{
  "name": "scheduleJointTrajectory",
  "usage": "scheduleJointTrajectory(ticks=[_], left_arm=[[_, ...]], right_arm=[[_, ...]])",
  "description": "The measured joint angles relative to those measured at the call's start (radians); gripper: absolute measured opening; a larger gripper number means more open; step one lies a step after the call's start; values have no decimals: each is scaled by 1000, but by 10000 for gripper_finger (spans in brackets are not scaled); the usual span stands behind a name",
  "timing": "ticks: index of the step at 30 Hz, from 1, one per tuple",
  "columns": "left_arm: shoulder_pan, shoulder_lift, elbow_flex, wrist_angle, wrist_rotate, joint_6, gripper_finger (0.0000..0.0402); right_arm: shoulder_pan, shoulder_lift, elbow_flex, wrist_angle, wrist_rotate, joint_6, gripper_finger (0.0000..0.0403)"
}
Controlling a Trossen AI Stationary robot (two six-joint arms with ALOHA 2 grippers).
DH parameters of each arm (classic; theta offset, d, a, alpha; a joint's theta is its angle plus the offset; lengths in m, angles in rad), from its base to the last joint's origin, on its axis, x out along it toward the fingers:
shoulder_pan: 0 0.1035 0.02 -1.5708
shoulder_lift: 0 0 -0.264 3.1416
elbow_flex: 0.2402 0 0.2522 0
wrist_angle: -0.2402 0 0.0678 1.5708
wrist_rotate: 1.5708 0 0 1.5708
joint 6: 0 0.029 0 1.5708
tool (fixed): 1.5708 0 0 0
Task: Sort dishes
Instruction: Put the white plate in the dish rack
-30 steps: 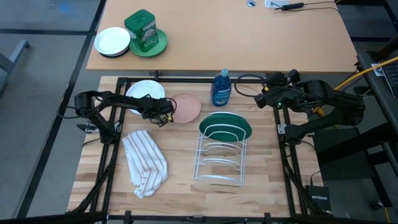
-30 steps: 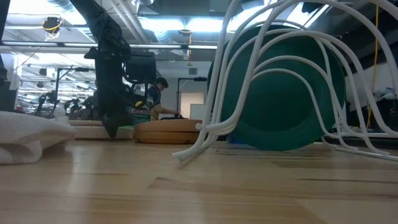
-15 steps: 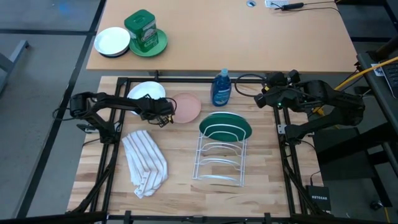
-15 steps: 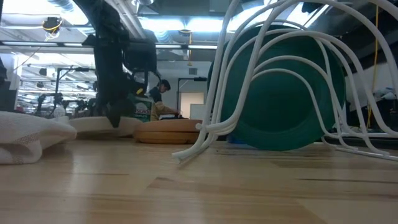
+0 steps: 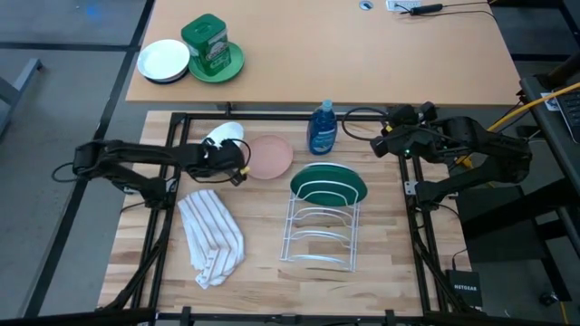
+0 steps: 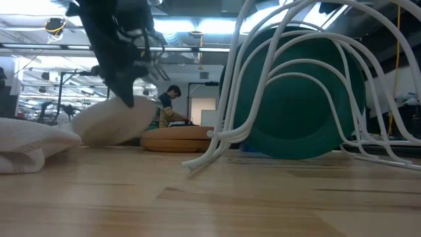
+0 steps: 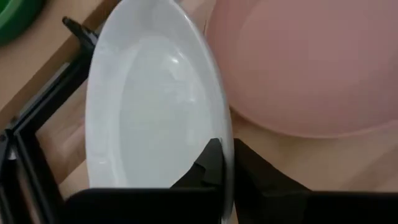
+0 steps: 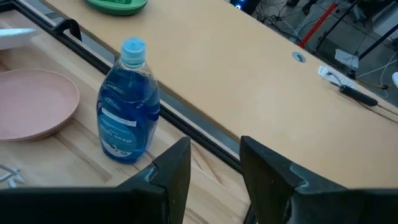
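Observation:
My left gripper (image 5: 232,156) is shut on the white plate (image 5: 222,136), which stands tilted up at the table's far left; the low view shows the white plate (image 6: 110,122) slanting below the gripper (image 6: 126,99). The salmon pink plate (image 5: 270,156) lies flat just right of it. The dark green plate (image 5: 328,184) stands on edge in the white wire rack (image 5: 319,234). No brown plate shows. My right gripper (image 8: 214,177) is open and waits at the table's far right, touching nothing. My left gripper pinches the white plate's near rim (image 7: 224,148) between its two fingers, one finger (image 7: 208,167) on the inner face and the other on the underside. The fingers come from the table's near side. The plate is tipped up steeply, with its far edge (image 6: 99,140) low by the table.
A blue soap bottle (image 5: 322,129) stands between the pink plate and my right arm. A striped towel (image 5: 210,234) lies on the near left. On the far table are a small white dish (image 5: 163,61) and a green tin on a green plate (image 5: 211,50).
My left gripper has risen with the white plate's near rim. The plate has tipped from lying flat to a steep slant, its far edge staying low. The left arm's elbow has swung out toward the table's left edge.

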Motion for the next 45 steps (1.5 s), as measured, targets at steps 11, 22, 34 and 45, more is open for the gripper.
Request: scheduleJointTrajectory(ticks=[11,22,34,45], left_arm=[[-120,-159,0,4,-162,-17,0],[-298,-179,0,217,-429,153,0],[-444,-178,1,632,-644,688,0],[-475,-171,1,710,-659,983,0]], right_arm=[[0,0,0,7,-107,140,143],[0,0,0,167,-316,259,143],[0,69,0,564,-370,431,143],[0,254,0,920,-506,652,143]])
